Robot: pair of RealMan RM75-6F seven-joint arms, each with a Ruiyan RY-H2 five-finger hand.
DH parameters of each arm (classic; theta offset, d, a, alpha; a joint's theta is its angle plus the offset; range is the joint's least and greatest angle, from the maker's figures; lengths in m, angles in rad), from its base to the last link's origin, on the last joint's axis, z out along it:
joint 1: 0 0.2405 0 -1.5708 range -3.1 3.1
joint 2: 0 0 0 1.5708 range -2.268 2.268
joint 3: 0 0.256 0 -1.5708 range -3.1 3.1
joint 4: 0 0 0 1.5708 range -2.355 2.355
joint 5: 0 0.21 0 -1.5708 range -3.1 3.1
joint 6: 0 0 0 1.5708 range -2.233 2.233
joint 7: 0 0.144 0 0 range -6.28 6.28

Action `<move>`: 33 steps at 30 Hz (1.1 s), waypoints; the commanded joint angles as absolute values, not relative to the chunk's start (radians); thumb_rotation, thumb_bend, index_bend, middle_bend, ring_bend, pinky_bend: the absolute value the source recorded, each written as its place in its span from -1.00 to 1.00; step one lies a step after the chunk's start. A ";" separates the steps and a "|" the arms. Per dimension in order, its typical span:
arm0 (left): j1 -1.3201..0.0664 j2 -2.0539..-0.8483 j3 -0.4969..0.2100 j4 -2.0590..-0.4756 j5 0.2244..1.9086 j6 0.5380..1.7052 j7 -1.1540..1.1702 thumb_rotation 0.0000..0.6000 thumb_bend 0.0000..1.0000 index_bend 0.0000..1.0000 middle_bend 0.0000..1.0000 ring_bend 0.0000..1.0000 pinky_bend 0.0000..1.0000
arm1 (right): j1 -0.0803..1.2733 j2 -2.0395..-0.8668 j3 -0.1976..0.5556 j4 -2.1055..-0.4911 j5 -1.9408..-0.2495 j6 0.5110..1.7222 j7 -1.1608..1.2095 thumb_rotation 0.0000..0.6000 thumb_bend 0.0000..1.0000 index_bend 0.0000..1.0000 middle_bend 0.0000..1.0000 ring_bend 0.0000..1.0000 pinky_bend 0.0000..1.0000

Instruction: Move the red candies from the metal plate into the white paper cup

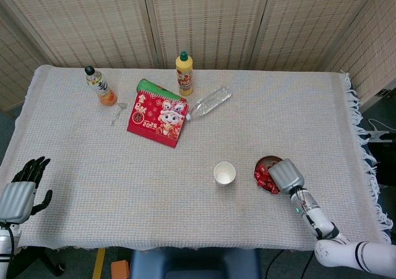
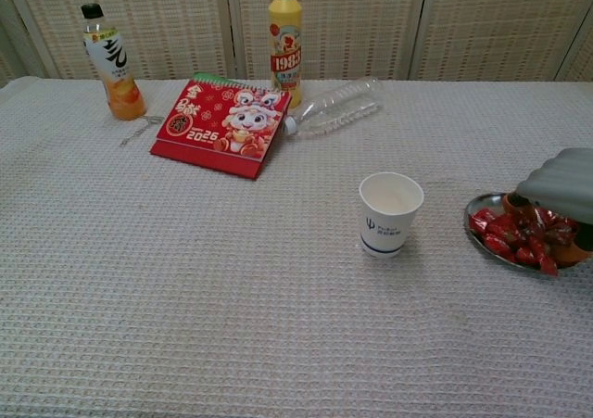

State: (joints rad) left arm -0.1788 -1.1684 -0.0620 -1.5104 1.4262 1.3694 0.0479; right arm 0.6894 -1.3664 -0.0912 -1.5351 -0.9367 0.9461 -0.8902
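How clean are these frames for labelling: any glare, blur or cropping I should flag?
Head view: even, soft light, faint shadows, sharp throughout; the left hand sits at the frame's lower left corner. Chest view: the right hand is cut by the right edge and hides part of the metal plate; no strong glare on the white paper cup.

the cup (image 2: 390, 213) is white paper with a small blue mark and a blue band near its base. it stands upright on the tabletop, mouth open upward, and no contents show inside it in either view. the plate (image 2: 482, 205) is a shallow round metal dish lying flat on the tabletop to the right of the cup, near it but not touching. the candies (image 2: 508, 234) are red, shiny wrapped pieces heaped loosely in the plate; part of the heap and the plate's right side are hidden from both views.
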 commanded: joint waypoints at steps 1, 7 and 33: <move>-0.180 -1.168 -0.062 -1.511 1.425 1.367 0.049 1.00 -0.12 -1.00 -1.00 -1.00 -0.58 | 0.688 -1.371 -0.096 -1.533 -0.938 0.951 -0.899 0.77 -0.42 -0.18 -0.25 0.56 1.00; -0.181 -1.167 -0.062 -1.512 1.423 1.365 0.050 1.00 -0.12 -1.00 -1.00 -1.00 -0.58 | 0.687 -1.378 -0.100 -1.528 -0.937 0.960 -0.913 0.80 -0.41 -0.16 -0.23 0.57 1.00; -0.183 -1.163 -0.061 -1.512 1.422 1.362 0.039 1.00 -0.09 -1.00 -0.99 -1.00 -0.57 | 0.695 -1.419 -0.098 -1.504 -0.905 0.990 -0.988 1.00 -0.04 0.34 0.18 0.60 1.00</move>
State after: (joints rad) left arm -0.1834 -1.1632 -0.0614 -1.5120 1.4216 1.3625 0.0389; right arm 0.6948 -1.4188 -0.0982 -1.5049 -0.9059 0.9897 -0.9874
